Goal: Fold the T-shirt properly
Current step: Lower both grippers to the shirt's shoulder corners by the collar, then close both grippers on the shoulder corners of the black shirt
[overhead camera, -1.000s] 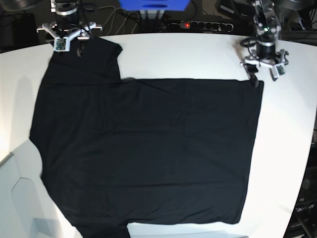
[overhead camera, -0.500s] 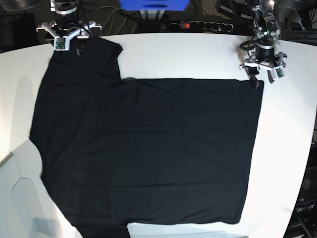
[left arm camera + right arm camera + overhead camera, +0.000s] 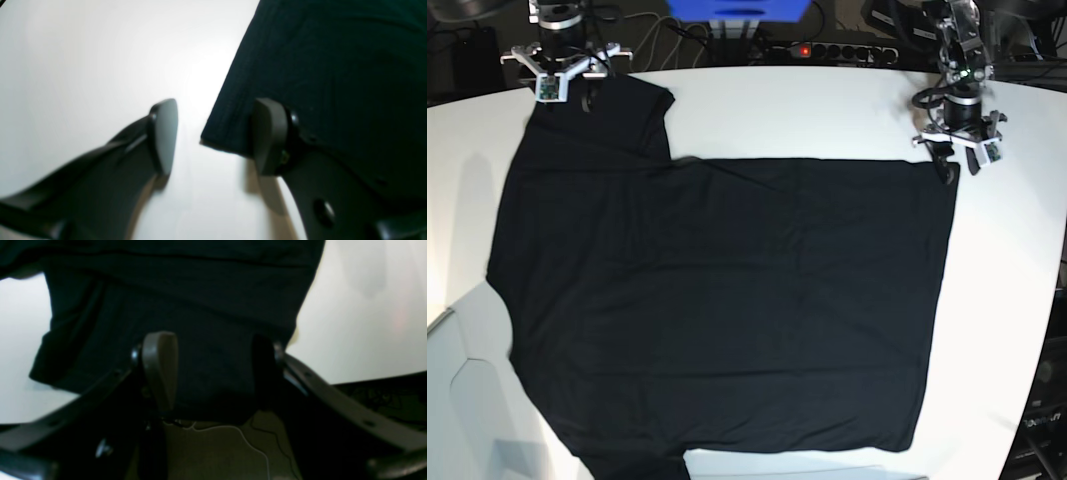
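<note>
1 black T-shirt (image 3: pixel 727 300), matte soft cloth, creased: squared corner between the left gripper's (image 3: pixel 215 136) spread fingers; rounded sleeve beneath the right gripper's (image 3: pixel 213 373) spread fingers, overhanging the smooth white table (image 3: pixel 847 110).

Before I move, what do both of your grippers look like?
The left gripper and right gripper look alike: dark fingers with smooth, rounded grey-black pads. In the base view, the arms above show black parts mixed with pale, whitish ones. I can't make out any readable markings.
</note>
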Robot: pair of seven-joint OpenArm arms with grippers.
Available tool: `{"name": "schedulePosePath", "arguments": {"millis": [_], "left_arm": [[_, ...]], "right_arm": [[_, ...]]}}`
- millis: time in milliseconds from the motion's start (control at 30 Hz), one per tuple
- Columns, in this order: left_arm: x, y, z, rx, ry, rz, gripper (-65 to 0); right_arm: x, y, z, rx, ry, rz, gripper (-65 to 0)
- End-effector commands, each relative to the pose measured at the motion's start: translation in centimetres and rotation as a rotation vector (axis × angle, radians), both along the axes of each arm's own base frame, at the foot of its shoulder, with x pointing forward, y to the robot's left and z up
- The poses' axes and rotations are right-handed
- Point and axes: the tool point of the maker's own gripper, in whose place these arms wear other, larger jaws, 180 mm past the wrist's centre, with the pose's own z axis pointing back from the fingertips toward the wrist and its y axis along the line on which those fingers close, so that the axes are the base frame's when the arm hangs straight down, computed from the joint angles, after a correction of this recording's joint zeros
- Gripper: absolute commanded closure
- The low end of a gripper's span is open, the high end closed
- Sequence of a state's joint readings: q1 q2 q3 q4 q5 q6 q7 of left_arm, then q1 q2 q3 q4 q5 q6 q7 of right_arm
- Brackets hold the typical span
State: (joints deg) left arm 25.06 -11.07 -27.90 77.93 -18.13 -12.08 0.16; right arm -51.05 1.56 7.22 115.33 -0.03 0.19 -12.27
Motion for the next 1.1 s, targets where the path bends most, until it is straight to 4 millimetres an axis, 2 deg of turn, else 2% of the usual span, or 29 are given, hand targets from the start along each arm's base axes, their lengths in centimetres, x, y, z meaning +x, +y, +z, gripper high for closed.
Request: {"name": "schedulePosePath", "arguments": {"millis": [0, 100, 233, 267, 567, 833, 1067], "left_arm": [[0.2, -0.2, 0.1, 0.002, 0.005, -0.022, -33.8], [0.3, -1.2, -0.2, -0.008, 0.012, -0.047, -33.7], [0.1, -1.4, -0.4, -0.014, 0.015, -0.044, -33.4], [0.1, -1.4, -0.4, -0.014, 0.017, -0.044, -31.5], [0.0, -1.4, -0.4, -0.013, 0.017, -0.043, -0.4], [-0.4, -1.3, -0.4, -0.009, 0.025, -0.042, -0.2], [-1.0, -1.2, -0.7, -0.008, 0.037, -0.038, -0.2]], "right_arm": [[0.1, -0.1, 0.6, -0.008, -0.02, 0.01, -35.9], [0.1, -0.1, 0.6, -0.009, -0.02, 0.011, -35.9], [0.0, -0.1, 0.6, -0.011, -0.02, 0.009, -35.9], [0.0, -0.1, 0.6, -0.011, -0.02, 0.009, -35.9], [0.0, -0.9, 0.7, -0.028, -0.02, -0.004, -35.9], [0.0, -0.9, 0.7, -0.027, -0.021, -0.007, -36.1], [0.6, -3.7, -0.9, -0.054, 0.063, -0.095, -36.1]]}}
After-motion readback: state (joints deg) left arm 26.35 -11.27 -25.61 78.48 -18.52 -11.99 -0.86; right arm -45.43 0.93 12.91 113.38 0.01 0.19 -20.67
